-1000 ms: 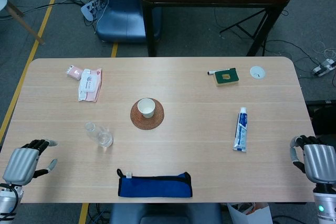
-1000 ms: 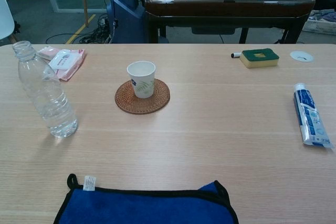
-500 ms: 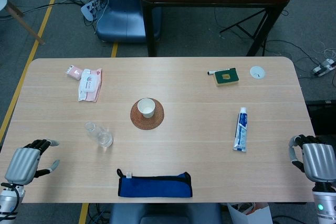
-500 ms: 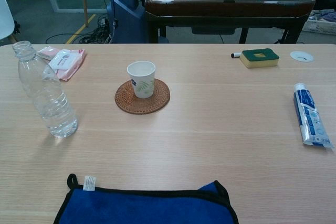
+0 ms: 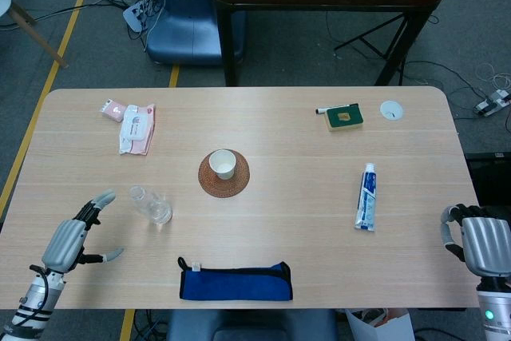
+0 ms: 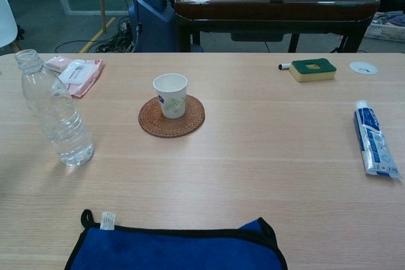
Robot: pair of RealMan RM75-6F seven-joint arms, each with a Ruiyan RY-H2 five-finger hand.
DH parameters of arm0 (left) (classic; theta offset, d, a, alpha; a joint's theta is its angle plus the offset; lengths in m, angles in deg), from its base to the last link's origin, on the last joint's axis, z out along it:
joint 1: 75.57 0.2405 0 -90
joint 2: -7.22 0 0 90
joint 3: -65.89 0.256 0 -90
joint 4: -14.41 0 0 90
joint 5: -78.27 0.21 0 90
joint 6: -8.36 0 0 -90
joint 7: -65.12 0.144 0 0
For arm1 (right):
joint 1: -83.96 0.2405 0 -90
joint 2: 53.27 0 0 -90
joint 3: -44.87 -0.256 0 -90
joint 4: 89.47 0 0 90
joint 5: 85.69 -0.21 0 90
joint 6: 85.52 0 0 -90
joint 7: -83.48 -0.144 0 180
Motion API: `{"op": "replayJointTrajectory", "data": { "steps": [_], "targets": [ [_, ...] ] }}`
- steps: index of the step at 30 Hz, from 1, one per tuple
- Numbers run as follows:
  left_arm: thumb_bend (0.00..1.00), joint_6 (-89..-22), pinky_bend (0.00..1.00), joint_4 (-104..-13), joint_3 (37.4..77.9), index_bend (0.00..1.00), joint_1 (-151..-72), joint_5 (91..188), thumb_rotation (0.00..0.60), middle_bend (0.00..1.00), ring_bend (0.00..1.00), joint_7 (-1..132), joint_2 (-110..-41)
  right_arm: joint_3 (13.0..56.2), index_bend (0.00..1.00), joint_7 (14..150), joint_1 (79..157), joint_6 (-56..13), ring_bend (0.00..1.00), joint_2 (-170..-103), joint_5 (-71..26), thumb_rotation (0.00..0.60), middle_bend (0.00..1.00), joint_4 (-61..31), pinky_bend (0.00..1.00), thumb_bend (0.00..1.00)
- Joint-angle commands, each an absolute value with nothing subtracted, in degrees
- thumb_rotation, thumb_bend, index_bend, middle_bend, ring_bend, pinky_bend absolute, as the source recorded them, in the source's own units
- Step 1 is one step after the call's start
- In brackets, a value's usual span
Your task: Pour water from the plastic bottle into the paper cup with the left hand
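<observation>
Nothing of the pour is judged to be done; the plastic bottle (image 5: 150, 204) is seen standing upright and uncapped on the counter (image 5: 303, 237), ungrasped, with water low in its body, and the paper cup (image 5: 222, 164) is seen on a woven coaster (image 5: 209, 184) a little beyond and to the right of it, its contents not discernible; grasping, lifting, carrying over the cup and tilting are all left. The left robot hand (image 5: 73, 237) is held near the bottle on its left, not touching it, fingers spread apart and nothing in its grasp; the right robot hand (image 5: 481, 243) is seen at the counter's right edge with fingers curled in on nothing. Both robot hands are shown only in the head view; neither is caught in the chest view, where the bottle's open neck (image 6: 26, 59), its ribbed body and the cup's printed side (image 6: 171, 95) are shown plainly.
</observation>
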State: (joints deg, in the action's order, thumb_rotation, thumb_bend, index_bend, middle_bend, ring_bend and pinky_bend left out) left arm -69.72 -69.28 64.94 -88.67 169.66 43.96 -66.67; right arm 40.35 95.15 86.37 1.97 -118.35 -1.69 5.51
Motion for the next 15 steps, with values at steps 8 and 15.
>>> {"op": "replayJointTrajectory", "data": {
  "steps": [8, 15],
  "targets": [
    [0.09, -61.56, 0.22, -73.26, 61.68, 0.00, -92.69, 161.62, 0.600, 0.00, 0.01, 45.71, -68.32, 40.41, 0.56, 94.86, 86.19, 2.17, 0.47, -117.78, -1.42, 0.600, 0.52, 6.15, 0.46, 0.46],
    [0.09, -58.07, 0.16, -73.49, 60.52, 0.01, -94.79, 158.43, 0.600, 0.00, 0.01, 48.33, -70.25, 40.49, 0.56, 94.64, 86.18, 1.90, 0.47, -117.54, -1.48, 0.600, 0.52, 6.49, 0.46, 0.46]
  ]
}}
